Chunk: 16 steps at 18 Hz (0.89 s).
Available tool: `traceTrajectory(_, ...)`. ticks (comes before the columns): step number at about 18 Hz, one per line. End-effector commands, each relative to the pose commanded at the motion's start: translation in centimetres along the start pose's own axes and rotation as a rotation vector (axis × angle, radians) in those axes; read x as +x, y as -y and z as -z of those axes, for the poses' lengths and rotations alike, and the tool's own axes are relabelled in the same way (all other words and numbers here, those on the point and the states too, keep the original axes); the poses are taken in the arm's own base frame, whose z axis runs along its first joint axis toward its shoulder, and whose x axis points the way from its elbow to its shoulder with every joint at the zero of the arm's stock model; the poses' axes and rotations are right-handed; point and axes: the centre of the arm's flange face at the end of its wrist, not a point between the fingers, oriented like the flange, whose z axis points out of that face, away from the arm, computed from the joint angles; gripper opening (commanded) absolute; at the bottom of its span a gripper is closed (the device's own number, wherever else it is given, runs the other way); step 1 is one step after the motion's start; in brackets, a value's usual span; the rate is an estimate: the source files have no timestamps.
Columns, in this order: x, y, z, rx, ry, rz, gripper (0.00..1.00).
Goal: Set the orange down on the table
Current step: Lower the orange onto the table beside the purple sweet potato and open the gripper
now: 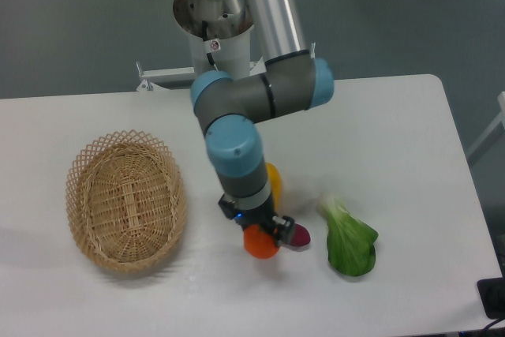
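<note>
Pincer [264,234] is seen closed on the orange [259,244], held above the table [410,140], at 6 o'clock from the yellow fruit [274,183]. Placing is judged nearly done; lowering the orange to the table, then release and a straight lift are called for next. Wicker basket [126,199], at 9 o'clock, is seen empty.

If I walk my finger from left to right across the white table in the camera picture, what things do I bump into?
wicker basket → orange under the gripper → leafy green vegetable. The yellow fruit and the purple thing beside the orange overlap the arm, so I leave them out.
</note>
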Motion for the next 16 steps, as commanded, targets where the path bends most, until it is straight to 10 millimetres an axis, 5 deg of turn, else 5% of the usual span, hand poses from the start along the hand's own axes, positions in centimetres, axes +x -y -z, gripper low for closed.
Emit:
traceTrajectory(6, 0.73, 0.46, -1.00, 0.003, -0.017, -0.013, 0.58)
traceTrajectory(8, 0.77, 0.51, -1.08, 0.006, -0.020, -0.021, 0.78)
traceTrajectory(12, 0.83, 0.47, -1.24, 0.004, -0.022, -0.020, 1.00)
traceTrajectory(16, 0.67, 0.53, -0.63, 0.011, -0.015, -0.017, 1.00)
